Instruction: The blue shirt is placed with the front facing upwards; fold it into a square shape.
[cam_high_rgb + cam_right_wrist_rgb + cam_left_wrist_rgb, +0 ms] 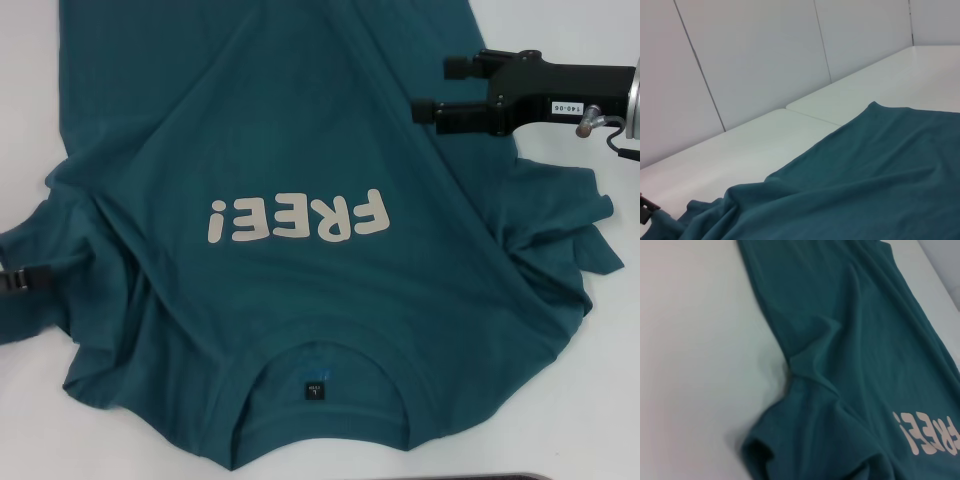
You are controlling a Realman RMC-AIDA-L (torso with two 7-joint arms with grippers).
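One large teal-blue cotton T-shirt (300, 150) lies front-up on the white worktop (560, 40), its off-white "FREE!" lettering (298, 217) in the middle and its ribbed round collar (322, 395) nearest the robot.

The right hand (428, 88) hovers over the shirt's right edge, its two black fingers (452, 112) parted a moderate way and holding nothing. The left hand (22, 280) sits at the bunched left sleeve; whether it is parted or clamped cannot be told, as cloth covers most of it.

The step in hand looks like taking hold of both sides to fold them inward. To do it well, each hand should pinch both layers together at the side seam. The rumpled sleeves (565, 225) should be drawn flat first, and both sides should fold by equal amounts so the lettering stays centred.

Counted: one shirt, two sleeves, two hands.
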